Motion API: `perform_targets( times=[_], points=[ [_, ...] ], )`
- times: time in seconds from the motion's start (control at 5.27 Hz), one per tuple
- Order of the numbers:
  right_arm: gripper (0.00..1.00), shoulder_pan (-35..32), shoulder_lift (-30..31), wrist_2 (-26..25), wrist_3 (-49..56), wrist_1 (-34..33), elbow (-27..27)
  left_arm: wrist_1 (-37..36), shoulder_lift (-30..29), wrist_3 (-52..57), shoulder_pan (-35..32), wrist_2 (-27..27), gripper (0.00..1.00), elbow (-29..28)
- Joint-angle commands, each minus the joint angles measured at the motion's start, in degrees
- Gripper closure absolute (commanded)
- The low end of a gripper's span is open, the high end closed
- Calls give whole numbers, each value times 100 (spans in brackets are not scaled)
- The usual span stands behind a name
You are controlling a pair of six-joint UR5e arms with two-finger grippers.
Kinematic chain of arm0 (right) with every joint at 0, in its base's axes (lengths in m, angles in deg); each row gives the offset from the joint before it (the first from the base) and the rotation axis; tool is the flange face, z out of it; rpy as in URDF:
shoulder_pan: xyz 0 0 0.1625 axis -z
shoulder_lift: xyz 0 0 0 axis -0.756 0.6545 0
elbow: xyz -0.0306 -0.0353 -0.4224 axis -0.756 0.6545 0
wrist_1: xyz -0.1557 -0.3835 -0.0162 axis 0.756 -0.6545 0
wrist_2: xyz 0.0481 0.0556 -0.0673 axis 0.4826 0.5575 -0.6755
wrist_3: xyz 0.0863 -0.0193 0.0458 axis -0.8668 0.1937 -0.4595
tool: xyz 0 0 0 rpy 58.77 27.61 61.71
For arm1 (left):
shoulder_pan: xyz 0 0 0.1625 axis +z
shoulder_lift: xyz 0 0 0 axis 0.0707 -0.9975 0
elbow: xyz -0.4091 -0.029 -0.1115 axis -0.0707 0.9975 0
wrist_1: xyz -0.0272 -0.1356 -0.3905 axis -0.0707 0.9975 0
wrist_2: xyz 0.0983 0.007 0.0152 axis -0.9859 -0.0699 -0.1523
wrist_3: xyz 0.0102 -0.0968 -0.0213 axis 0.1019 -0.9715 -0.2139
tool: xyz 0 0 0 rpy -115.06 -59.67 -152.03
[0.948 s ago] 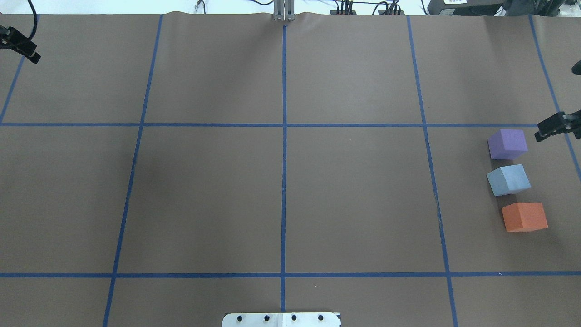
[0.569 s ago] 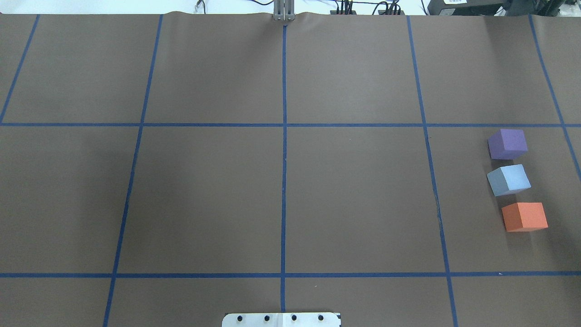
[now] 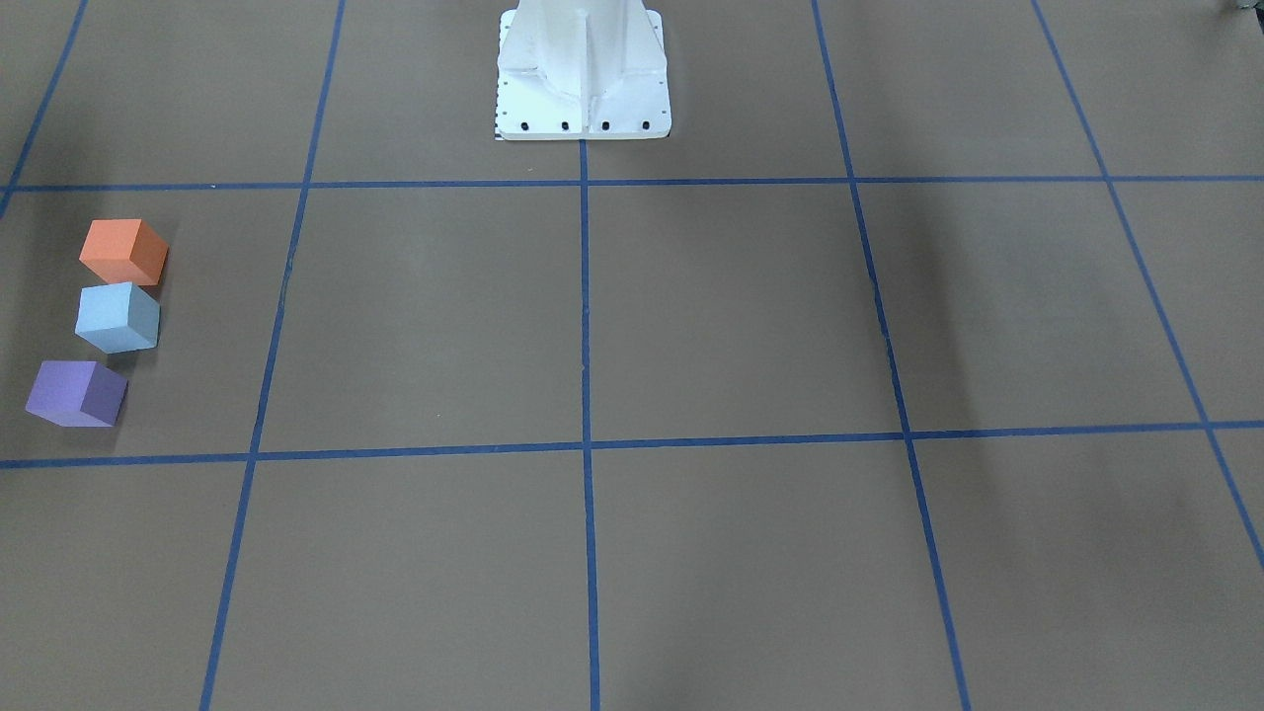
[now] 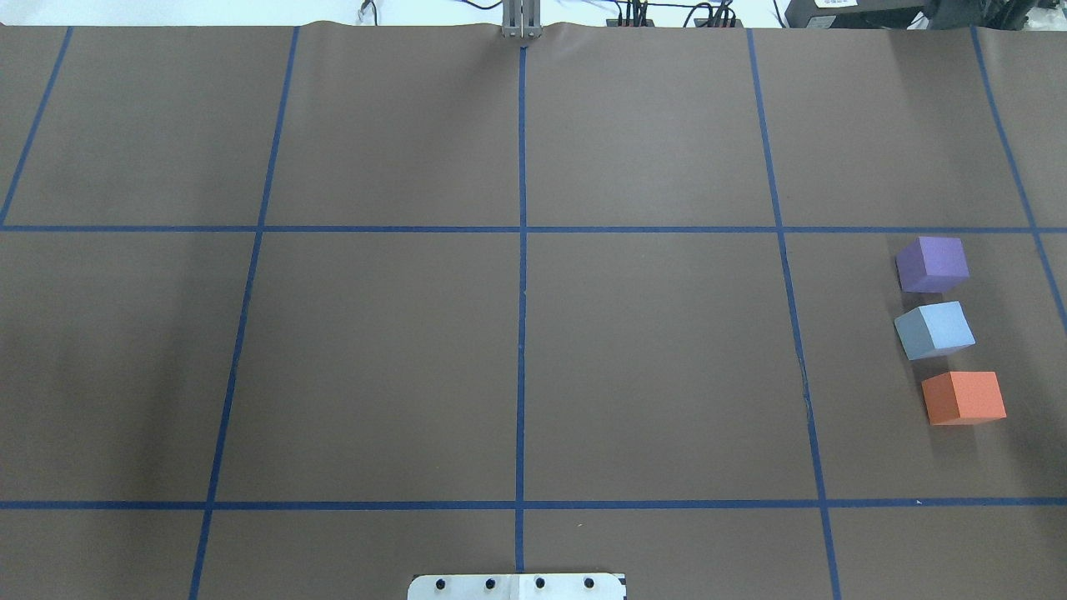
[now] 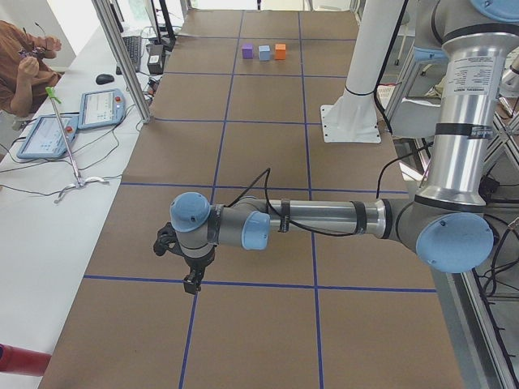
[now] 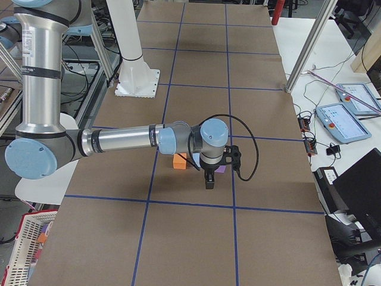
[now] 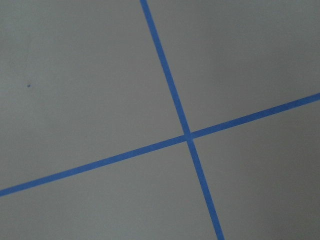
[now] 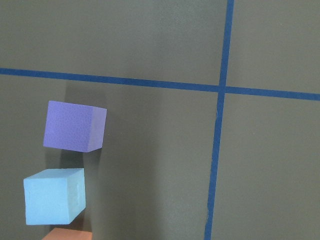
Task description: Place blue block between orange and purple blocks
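The blue block [image 4: 935, 329] sits on the table between the purple block [image 4: 934, 262] and the orange block [image 4: 964, 397], in a row at the right edge. The front view shows the same row: orange [image 3: 122, 251], blue [image 3: 118, 316], purple [image 3: 76, 393]. The right wrist view looks down on the purple block [image 8: 75, 126] and the blue block [image 8: 54, 196]. My right gripper [image 6: 208, 182] hangs above the table just outward of the row. My left gripper [image 5: 192, 282] hangs over the far left end. Both show only in side views, and both are open.
The brown table cover [image 4: 383, 358] carries a grid of blue tape lines [image 4: 522, 333]. The white robot base [image 3: 583, 89] stands at the near middle edge. An operator [image 5: 20, 65] and tablets [image 5: 101, 108] are beside the table.
The tips of both grippers showed at the left and right edges of the overhead view 0.9 s ago and are now out of it. The blocks have not moved.
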Motion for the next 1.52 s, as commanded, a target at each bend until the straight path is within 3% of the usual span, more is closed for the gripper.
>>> perform_targets(
  times=[0.0, 0.19, 0.76, 1.33],
  points=[
    [0, -27, 125, -22, -65, 2, 131, 283, 44, -212, -19, -52, 0, -99],
    [0, -27, 38, -14, -48, 2, 384, 240, 78, -230, -36, -44, 0, 40],
    [0, -36, -288, 4, -92, -639, 220, -707, 148, -221, -19, -1, 0, 549],
    [0, -36, -209, 4, -83, -622, 290, -736, 210, -213, -10, 9, 0, 587]
  ],
)
